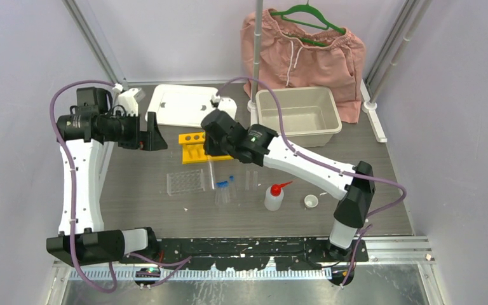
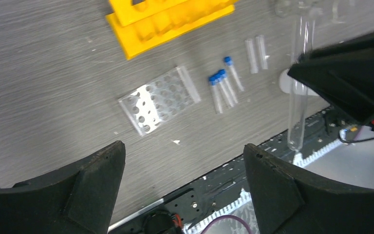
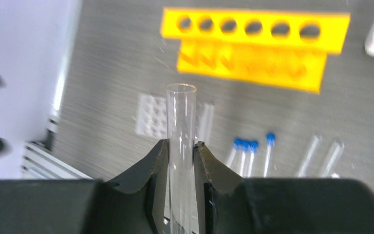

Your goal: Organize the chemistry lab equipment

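My right gripper [image 3: 180, 144] is shut on a long clear test tube [image 3: 180, 117], held above the table just in front of the yellow rack [image 1: 192, 147]. From the left wrist view the tube [image 2: 299, 87] hangs upright under the right gripper's black fingers [image 2: 350, 83]. On the table lie a flat clear rack [image 1: 185, 182], several blue-capped tubes [image 1: 223, 187] and two uncapped clear tubes [image 1: 251, 179]. A white squeeze bottle with a red nozzle [image 1: 274, 197] and a tiny white cup [image 1: 311, 201] stand further right. My left gripper [image 2: 185, 151] is open and empty, raised over the table's left side.
A beige tub [image 1: 264, 114] sits at the back right with its white lid [image 1: 181, 105] lying flat at the back centre. Pink shorts on a green hanger [image 1: 305, 51] hang behind the tub. A black perforated strip [image 1: 248, 248] runs along the near edge.
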You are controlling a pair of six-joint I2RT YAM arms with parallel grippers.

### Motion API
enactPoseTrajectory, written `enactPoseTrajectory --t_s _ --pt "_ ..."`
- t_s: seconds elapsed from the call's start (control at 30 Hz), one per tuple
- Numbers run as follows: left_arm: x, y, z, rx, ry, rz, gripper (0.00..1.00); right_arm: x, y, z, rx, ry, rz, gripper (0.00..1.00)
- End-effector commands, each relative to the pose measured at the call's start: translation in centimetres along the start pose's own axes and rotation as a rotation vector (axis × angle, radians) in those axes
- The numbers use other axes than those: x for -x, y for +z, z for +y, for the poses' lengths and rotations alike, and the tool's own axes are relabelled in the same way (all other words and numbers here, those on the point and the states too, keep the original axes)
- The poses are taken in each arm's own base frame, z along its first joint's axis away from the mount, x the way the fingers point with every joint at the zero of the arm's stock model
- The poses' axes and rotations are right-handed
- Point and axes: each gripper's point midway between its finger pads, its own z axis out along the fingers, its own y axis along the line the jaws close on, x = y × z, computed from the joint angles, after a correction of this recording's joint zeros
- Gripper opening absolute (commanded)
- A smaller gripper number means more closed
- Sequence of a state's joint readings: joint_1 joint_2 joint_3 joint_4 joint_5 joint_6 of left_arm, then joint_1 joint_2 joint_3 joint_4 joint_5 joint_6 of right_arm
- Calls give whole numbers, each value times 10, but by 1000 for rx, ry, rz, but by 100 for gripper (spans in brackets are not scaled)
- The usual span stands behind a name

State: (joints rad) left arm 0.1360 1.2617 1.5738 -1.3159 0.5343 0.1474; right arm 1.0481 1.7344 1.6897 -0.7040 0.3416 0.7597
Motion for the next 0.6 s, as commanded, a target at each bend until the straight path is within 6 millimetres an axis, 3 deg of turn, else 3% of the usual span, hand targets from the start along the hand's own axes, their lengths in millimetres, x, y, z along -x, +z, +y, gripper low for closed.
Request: enactPoseTrajectory --t_s 0.0,0.1,0.27,0.57 --pt "5 -13 -41 -194 29 -83 90 74 -22 38 116 -13 -220 8" --pt "7 -11 -55 -286 7 -100 89 97 -22 63 188 0 -289 8" --pt "4 -10 -71 -406 -10 -105 84 112 -17 97 305 49 -316 5" --pt "5 3 -74 -475 -62 -119 71 123 -27 122 431 149 -349 3"
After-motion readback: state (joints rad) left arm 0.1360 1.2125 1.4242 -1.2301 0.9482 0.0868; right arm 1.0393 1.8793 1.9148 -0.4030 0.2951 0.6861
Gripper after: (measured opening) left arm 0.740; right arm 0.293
